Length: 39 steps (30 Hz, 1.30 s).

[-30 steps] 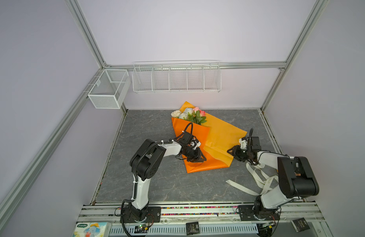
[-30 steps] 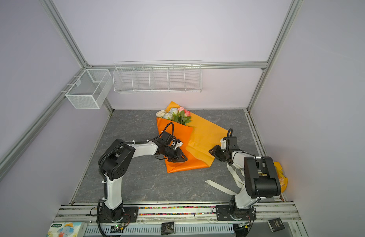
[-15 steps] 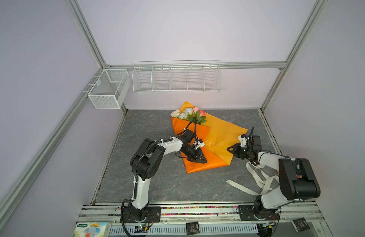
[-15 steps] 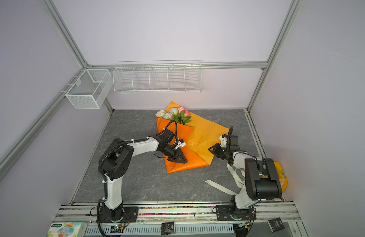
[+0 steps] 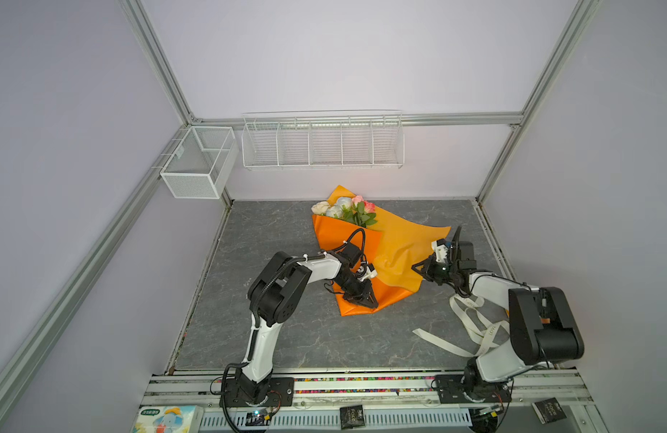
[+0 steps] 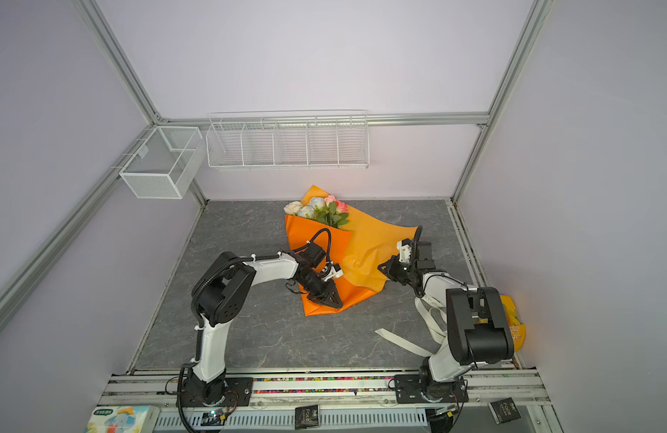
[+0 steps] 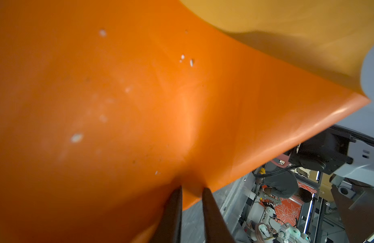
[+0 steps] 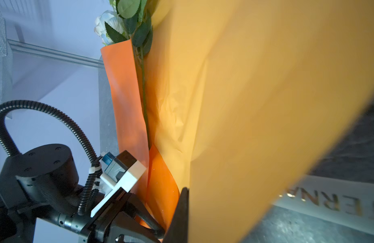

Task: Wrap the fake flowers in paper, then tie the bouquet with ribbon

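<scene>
The left fingers point(image 7: 172, 216), almost closed, pinched the near end of the orange sheet point(image 5: 399, 240). The right fingers point(image 8: 179, 212), fully closed, clamped its right flap.

From high above the near edge we look down in both top views on the whole grey tabletop point(image 5: 294, 337), while our two wrist cameras sit close against the orange wrapping sheet point(image 7: 118, 84) they share.
</scene>
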Each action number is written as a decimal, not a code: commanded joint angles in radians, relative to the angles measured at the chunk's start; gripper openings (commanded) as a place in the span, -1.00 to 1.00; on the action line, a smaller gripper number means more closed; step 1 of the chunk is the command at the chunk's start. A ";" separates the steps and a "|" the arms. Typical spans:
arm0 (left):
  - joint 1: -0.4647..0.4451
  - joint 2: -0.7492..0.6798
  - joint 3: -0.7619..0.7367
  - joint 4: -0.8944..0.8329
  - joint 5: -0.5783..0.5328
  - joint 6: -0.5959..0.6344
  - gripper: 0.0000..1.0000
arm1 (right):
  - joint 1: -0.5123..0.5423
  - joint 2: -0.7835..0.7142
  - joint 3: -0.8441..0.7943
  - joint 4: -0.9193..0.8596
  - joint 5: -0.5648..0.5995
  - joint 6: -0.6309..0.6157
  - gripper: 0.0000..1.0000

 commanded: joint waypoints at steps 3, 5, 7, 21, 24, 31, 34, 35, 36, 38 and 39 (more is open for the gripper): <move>-0.003 -0.022 -0.053 0.056 -0.087 -0.027 -0.63 | 0.066 -0.071 0.076 -0.067 0.032 -0.007 -0.87; -0.003 -0.024 -0.055 0.067 -0.097 -0.036 -0.64 | 0.090 -0.081 0.099 -0.072 0.048 0.004 -0.87; -0.003 -0.033 -0.063 0.088 -0.109 -0.049 -0.67 | 0.116 -0.082 0.135 -0.089 0.058 0.008 -0.88; 0.028 -0.236 -0.253 0.422 -0.225 -0.279 -0.67 | 0.374 0.058 0.469 -0.391 0.380 -0.101 -0.87; 0.050 -0.311 -0.352 0.572 -0.244 -0.393 -0.67 | 0.410 0.103 0.531 -0.445 0.416 -0.130 -0.87; 0.087 -0.434 -0.428 0.649 -0.205 -0.438 -0.61 | 0.475 0.188 0.642 -0.512 0.448 -0.173 -0.87; 0.145 -0.546 -0.520 0.698 -0.270 -0.481 -0.61 | 0.497 0.219 0.680 -0.538 0.458 -0.180 -0.87; 0.173 -0.583 -0.540 0.694 -0.278 -0.486 -0.61 | 0.505 0.226 0.690 -0.543 0.462 -0.183 -0.87; 0.198 -0.613 -0.555 0.681 -0.284 -0.486 -0.59 | 0.512 0.233 0.700 -0.549 0.469 -0.183 -0.87; 0.241 -0.652 -0.567 0.625 -0.303 -0.473 -0.59 | 0.526 0.248 0.724 -0.560 0.476 -0.184 -0.88; 0.260 -0.667 -0.574 0.609 -0.317 -0.474 -0.59 | 0.535 0.259 0.742 -0.575 0.488 -0.187 -0.87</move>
